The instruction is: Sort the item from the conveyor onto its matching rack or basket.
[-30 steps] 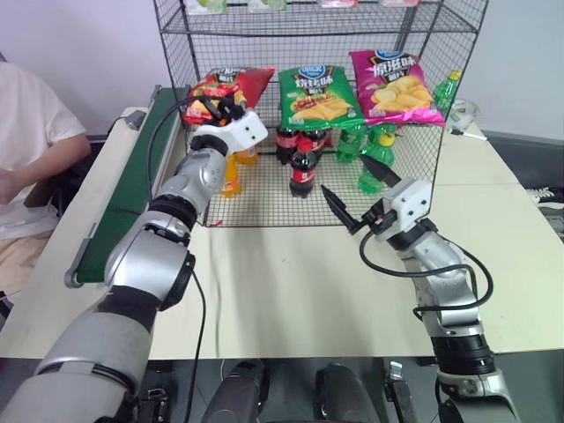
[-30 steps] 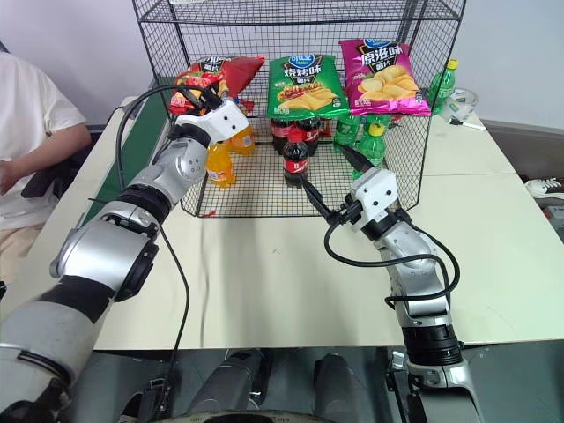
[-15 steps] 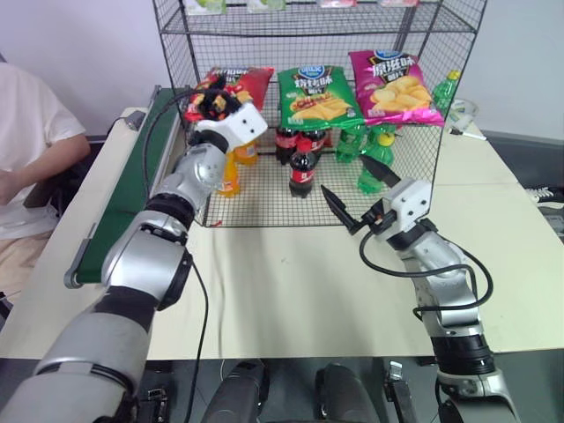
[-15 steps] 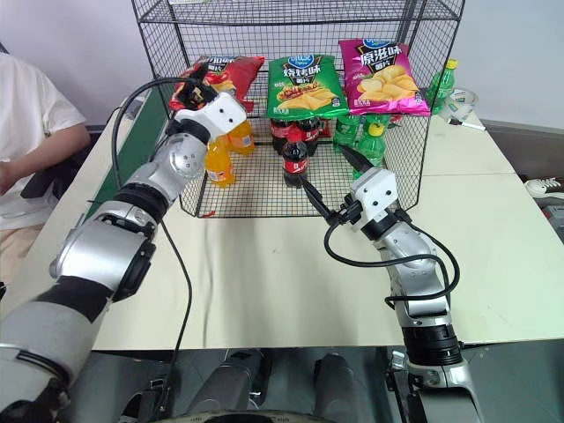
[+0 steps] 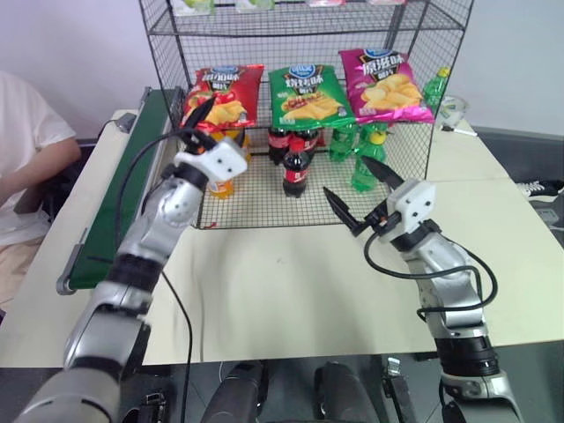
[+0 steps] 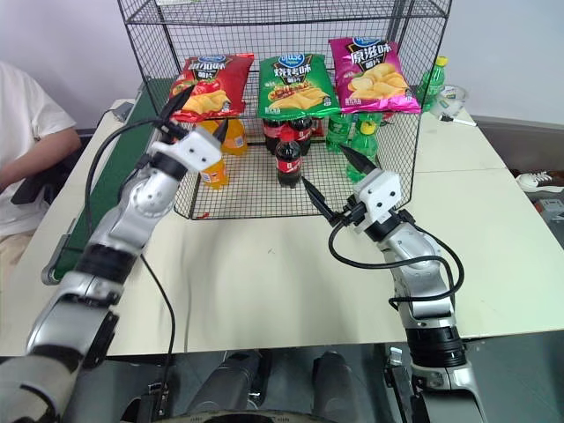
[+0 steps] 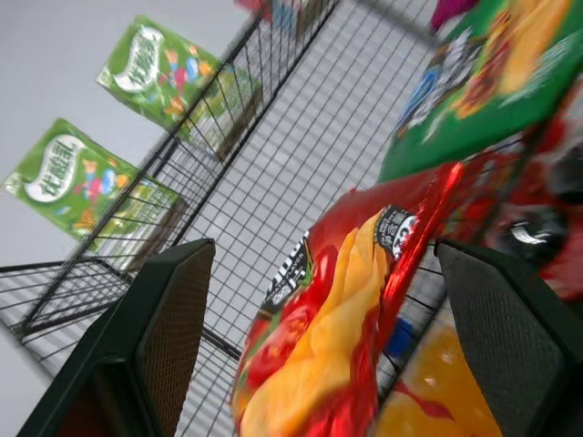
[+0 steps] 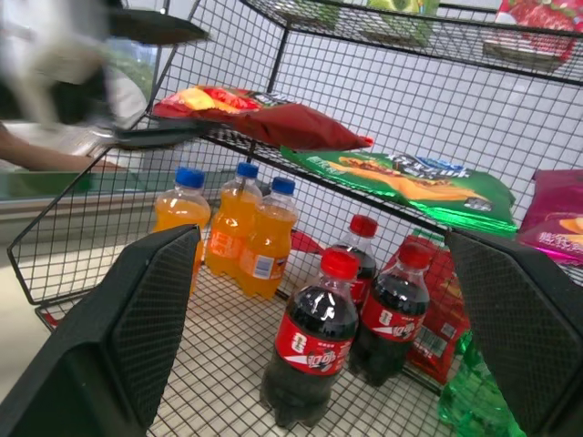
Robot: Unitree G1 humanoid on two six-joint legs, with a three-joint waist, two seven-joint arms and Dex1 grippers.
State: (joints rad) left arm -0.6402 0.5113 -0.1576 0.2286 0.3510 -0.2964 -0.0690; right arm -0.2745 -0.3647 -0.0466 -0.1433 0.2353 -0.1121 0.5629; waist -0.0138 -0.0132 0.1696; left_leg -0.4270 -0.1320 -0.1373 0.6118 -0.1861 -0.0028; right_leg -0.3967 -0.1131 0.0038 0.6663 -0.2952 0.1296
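Red chip bag lying on slanted shelf of black wire rack, leftmost, beside green bag. Left fingers spread wide, empty, just below bag. Right fingers wide apart, empty, above surface.

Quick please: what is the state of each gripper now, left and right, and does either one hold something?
Left gripper: open, holding nothing; the red crinkly chip bag lies on the black wire-grid rack.
Right gripper: open, holding nothing.
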